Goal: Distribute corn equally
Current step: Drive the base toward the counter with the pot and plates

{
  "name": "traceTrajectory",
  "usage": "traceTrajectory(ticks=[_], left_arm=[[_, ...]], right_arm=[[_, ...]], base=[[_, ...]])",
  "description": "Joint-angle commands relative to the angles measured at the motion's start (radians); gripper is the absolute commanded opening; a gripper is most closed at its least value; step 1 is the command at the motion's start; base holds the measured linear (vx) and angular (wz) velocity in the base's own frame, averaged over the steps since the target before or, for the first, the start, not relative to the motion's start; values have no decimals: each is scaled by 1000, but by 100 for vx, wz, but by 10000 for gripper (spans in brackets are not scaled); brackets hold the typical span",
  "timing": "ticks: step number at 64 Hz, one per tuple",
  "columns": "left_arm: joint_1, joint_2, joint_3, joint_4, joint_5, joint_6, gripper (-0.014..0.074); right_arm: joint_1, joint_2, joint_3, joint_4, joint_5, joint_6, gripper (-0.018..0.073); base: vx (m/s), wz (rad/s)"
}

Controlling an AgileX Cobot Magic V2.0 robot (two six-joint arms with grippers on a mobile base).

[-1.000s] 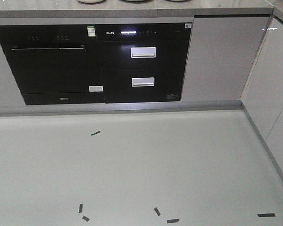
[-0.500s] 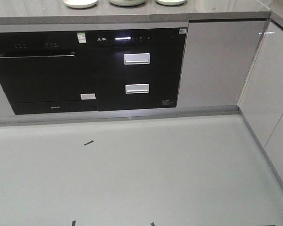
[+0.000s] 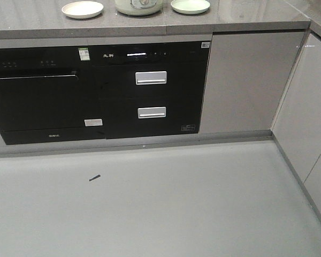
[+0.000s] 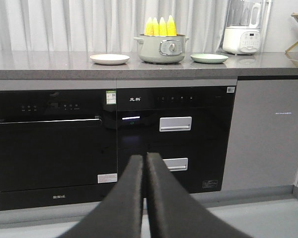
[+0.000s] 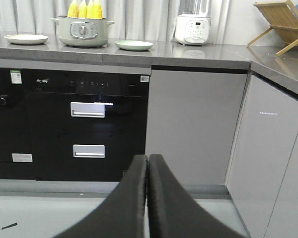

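Several corn cobs point(image 4: 160, 26) stand upright, tips up, in a pale green pot point(image 4: 161, 48) on the grey counter; the right wrist view shows the same corn point(image 5: 84, 8) in that pot point(image 5: 82, 31). A cream plate point(image 4: 109, 59) lies left of the pot and a light green plate point(image 4: 209, 58) right of it. The front view catches only the pot's base point(image 3: 139, 6) between the cream plate point(image 3: 82, 9) and the green plate point(image 3: 190, 6). My left gripper point(image 4: 144, 157) is shut and empty, about level with the counter. My right gripper point(image 5: 147, 158) is shut and empty too.
Black built-in appliances point(image 3: 96, 91) with two silver drawer handles point(image 3: 151, 77) fill the cabinet front under the counter point(image 3: 241, 19). A white blender point(image 5: 192, 22) and a wooden rack point(image 5: 283, 22) stand further right. Grey cabinets point(image 3: 305, 107) run along the right side. A black tape mark point(image 3: 94, 177) lies on the floor.
The front view has closed in on the cabinets and tilted up: the appliances slid down the frame, the plates and pot base came into sight, and most floor tape marks left the bottom edge.
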Motion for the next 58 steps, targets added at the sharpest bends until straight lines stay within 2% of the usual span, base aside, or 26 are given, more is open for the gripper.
traceTrajectory(ticks=[1,58], left_arm=[[0,-26,29,0,-71,-11,-6],[0,-26,29,0,-71,-11,-6]], right_arm=[[-3,-5,14,-7,-75,-5,-8],[-3,-5,14,-7,-75,-5,-8]], base=[[24,-2],[20,1]])
